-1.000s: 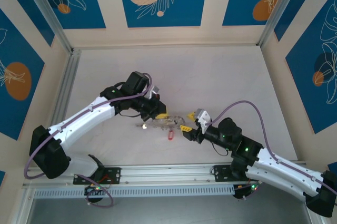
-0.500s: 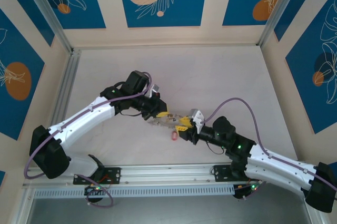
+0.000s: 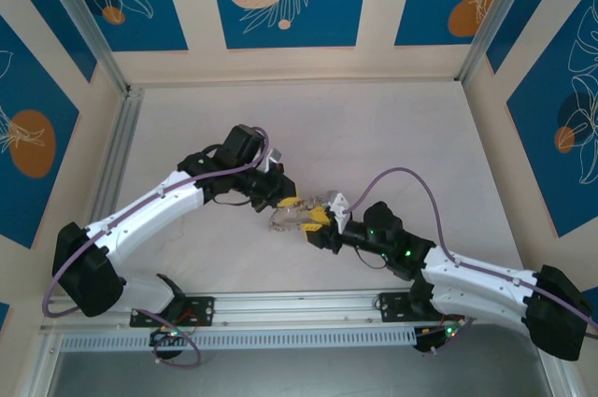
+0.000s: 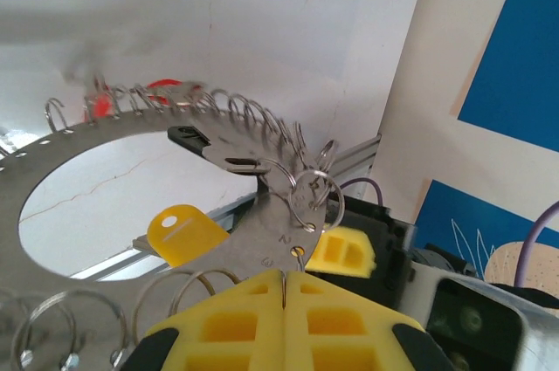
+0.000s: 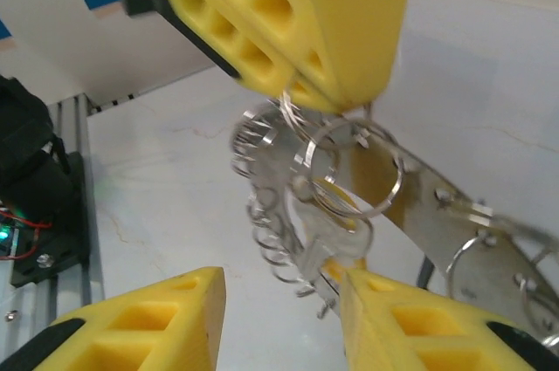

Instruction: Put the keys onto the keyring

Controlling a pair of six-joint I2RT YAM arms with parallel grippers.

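Note:
My left gripper (image 4: 286, 277) is shut on the rim of the keyring (image 4: 122, 127), a flat silver ring edged with wire loops, and holds it above the table. A black key (image 4: 194, 137) and a yellow tag (image 4: 183, 231) hang from it, and a red key (image 4: 162, 87) shows past its far edge. In the top view the keyring (image 3: 291, 218) lies between the left gripper (image 3: 288, 202) and my right gripper (image 3: 316, 222). The right gripper (image 5: 279, 319) stands open just under a split ring (image 5: 349, 175) and a pale key (image 5: 336, 244), which nearly touches its right finger (image 5: 410, 319).
The aluminium rail (image 3: 299, 308) runs along the near edge of the table. The right arm's purple cable (image 3: 411, 182) arcs above the table behind the grippers. The pale tabletop (image 3: 374, 135) stretches behind both arms to the patterned walls.
My right arm has moved left, bringing its gripper up to the keyring. The red key that hung from the ring is now covered in the top view. The left arm has not moved.

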